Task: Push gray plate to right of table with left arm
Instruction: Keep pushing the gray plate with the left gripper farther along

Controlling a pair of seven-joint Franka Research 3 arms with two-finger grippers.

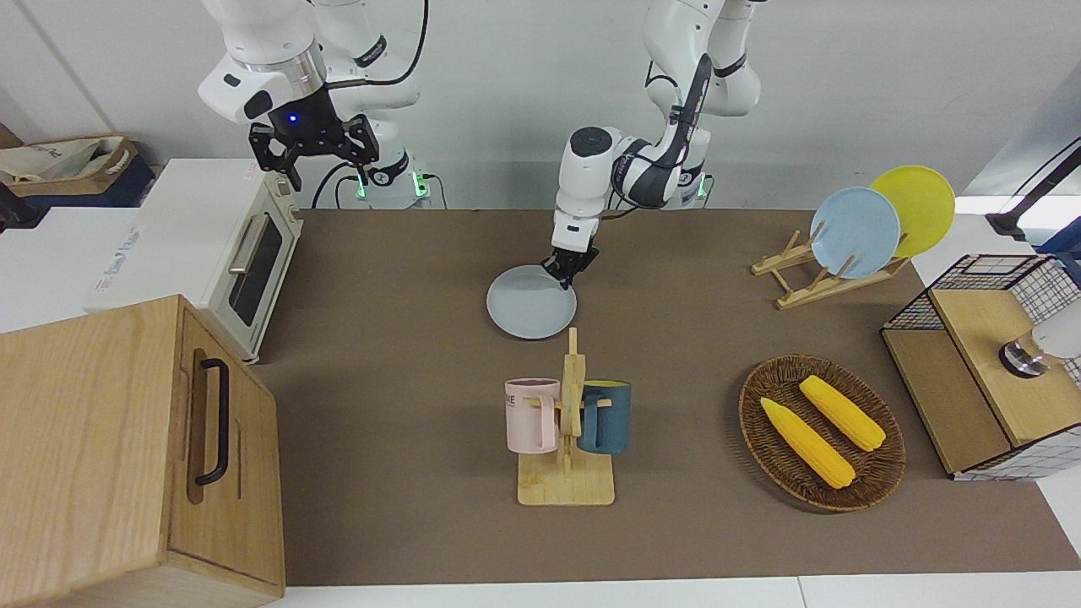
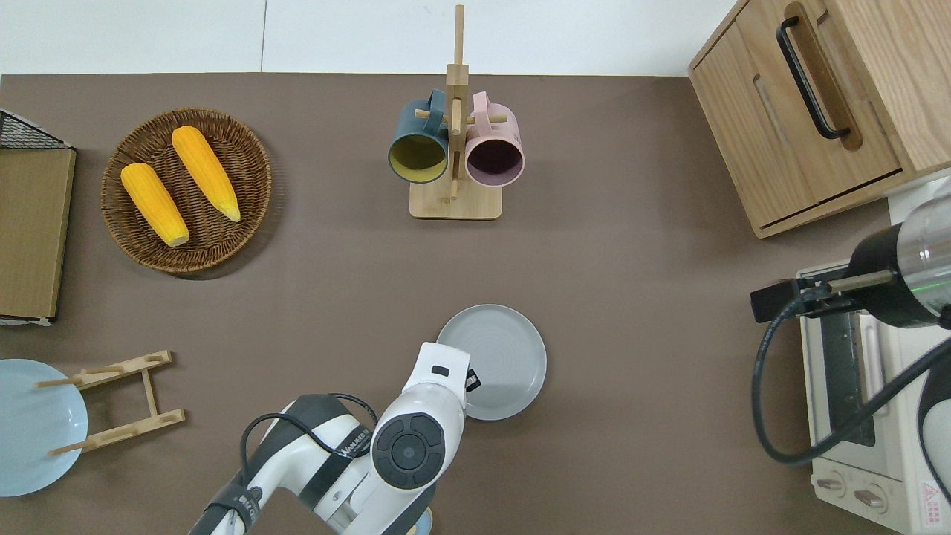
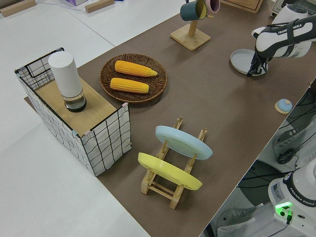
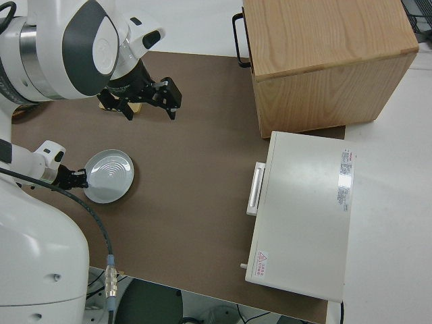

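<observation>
Round pale gray plate [image 2: 496, 360] flat mid-table, toward the right arm's end from the small black left gripper [image 2: 470, 383] touching its rim; finger state unreadable. Right arm parked.

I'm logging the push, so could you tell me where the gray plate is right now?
The gray plate lies flat on the table about midway along it, nearer to the robots than the mug rack, with the left gripper at its rim.

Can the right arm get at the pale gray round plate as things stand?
Probably yes. The pale gray round plate lies flat on the brown table, with bare tabletop toward the right arm's end. The left hand is at the plate's opposite rim. The right hand, open, is parked.
</observation>
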